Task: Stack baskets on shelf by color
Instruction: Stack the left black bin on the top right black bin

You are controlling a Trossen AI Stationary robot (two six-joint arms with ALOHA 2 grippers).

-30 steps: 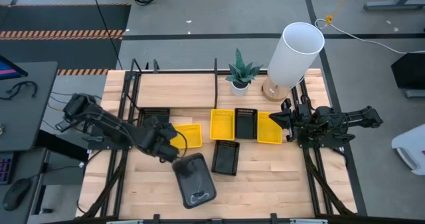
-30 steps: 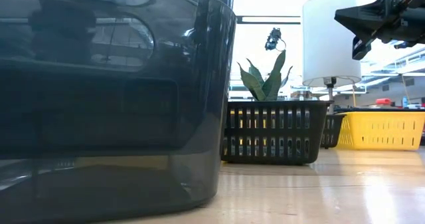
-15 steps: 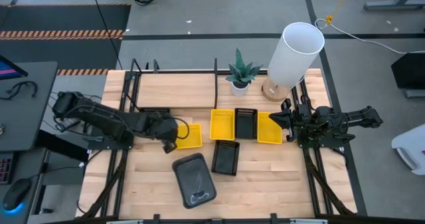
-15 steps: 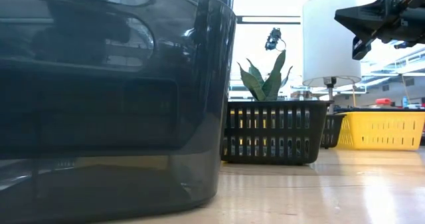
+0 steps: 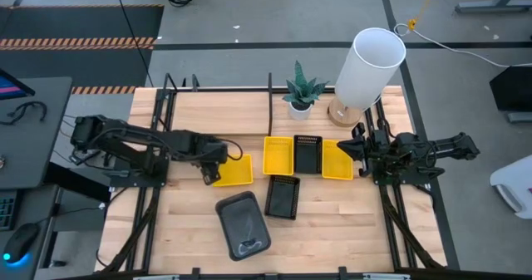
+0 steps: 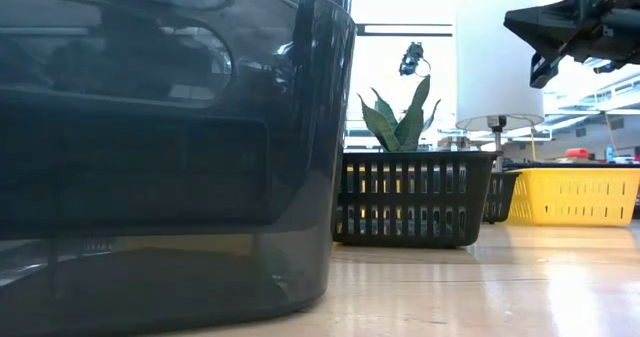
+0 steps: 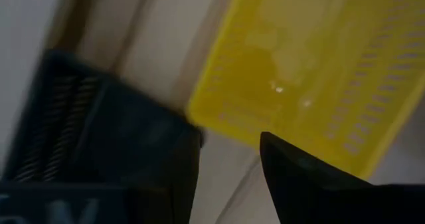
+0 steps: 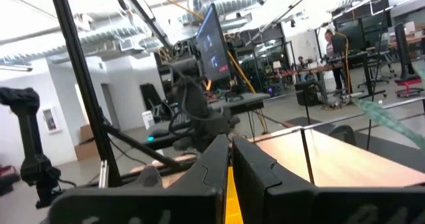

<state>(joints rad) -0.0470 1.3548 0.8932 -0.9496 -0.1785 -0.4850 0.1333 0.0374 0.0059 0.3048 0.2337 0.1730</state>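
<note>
Here your left gripper (image 5: 218,165) hangs with its fingers parted and nothing between them, at the edge of a yellow basket (image 5: 233,169), not lined up to pick it. A black slatted basket (image 7: 73,144) lies just beside it. Beyond are two more yellow baskets (image 5: 278,155) and, at the back left, the shelf (image 5: 224,112). The right gripper (image 5: 349,149) waits at the far side, fingers nearly together, empty.

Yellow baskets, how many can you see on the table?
3. One is by the left gripper, one is left of a black basket, and one is beside the right gripper. Stacked ones could hide more.
</note>
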